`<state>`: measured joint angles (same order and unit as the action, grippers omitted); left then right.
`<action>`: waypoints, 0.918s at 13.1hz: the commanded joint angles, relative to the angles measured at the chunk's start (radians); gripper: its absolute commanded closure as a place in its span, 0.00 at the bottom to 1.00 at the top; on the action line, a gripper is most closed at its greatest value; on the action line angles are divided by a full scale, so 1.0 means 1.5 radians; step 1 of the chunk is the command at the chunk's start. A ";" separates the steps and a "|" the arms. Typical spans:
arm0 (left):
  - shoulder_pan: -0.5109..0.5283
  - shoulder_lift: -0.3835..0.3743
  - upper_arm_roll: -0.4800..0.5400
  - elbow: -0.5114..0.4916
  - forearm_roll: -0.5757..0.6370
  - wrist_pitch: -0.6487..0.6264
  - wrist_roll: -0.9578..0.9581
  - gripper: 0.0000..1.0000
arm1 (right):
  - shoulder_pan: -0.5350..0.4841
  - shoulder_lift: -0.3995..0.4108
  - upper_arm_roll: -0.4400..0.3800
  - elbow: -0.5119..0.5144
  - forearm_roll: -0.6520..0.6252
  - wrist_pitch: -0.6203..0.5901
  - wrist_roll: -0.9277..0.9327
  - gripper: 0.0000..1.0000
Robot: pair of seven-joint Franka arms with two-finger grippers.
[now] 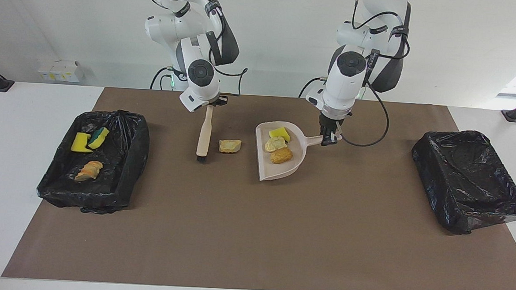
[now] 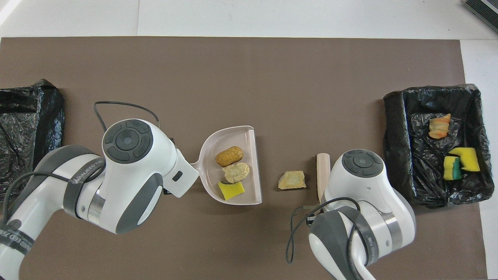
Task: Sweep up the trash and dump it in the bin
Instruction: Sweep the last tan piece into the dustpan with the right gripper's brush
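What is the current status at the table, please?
Left end effector shut on dustpan handle, three scraps aboard. Right end effector shut on brush. One scrap loose on mat between them.

Two black-lined bins [image 1: 468,180] [image 1: 93,163], one dustpan [image 1: 267,170] carrying three scraps [image 1: 281,155], one loose beige scrap [image 1: 230,146] on mat, three scraps [image 1: 88,170] in one bin, one brush [image 1: 204,135], two arms
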<state>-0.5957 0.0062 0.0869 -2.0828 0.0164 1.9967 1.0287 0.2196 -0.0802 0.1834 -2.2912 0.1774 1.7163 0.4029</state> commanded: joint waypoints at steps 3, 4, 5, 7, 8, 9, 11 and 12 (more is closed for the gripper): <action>-0.083 -0.027 0.006 -0.090 0.080 0.055 -0.157 1.00 | 0.024 0.000 0.001 -0.029 0.059 0.064 -0.033 1.00; -0.097 -0.025 0.006 -0.092 0.091 0.055 -0.175 1.00 | 0.026 0.000 0.001 -0.029 0.072 0.074 -0.035 1.00; -0.108 -0.016 0.004 -0.093 0.095 0.057 -0.183 1.00 | 0.027 0.001 0.001 -0.029 0.077 0.080 -0.069 1.00; -0.109 -0.009 0.004 -0.093 0.095 0.074 -0.183 1.00 | 0.032 0.003 0.001 -0.029 0.126 0.094 -0.143 1.00; -0.109 -0.008 0.003 -0.094 0.095 0.084 -0.183 1.00 | 0.033 0.006 0.001 -0.028 0.151 0.098 -0.148 1.00; -0.109 -0.009 0.003 -0.101 0.095 0.094 -0.183 1.00 | 0.034 0.006 0.003 -0.027 0.186 0.110 -0.160 1.00; -0.108 -0.017 0.002 -0.131 0.093 0.141 -0.178 1.00 | 0.061 0.006 0.001 -0.026 0.295 0.138 -0.188 1.00; -0.107 -0.018 0.002 -0.137 0.093 0.160 -0.173 1.00 | 0.062 0.006 0.001 -0.025 0.339 0.147 -0.187 1.00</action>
<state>-0.7441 0.0000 0.0811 -2.2343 0.1374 2.1628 0.7709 0.3004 -0.0670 0.1850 -2.3251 0.5796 1.9036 0.1577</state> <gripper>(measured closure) 0.687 0.736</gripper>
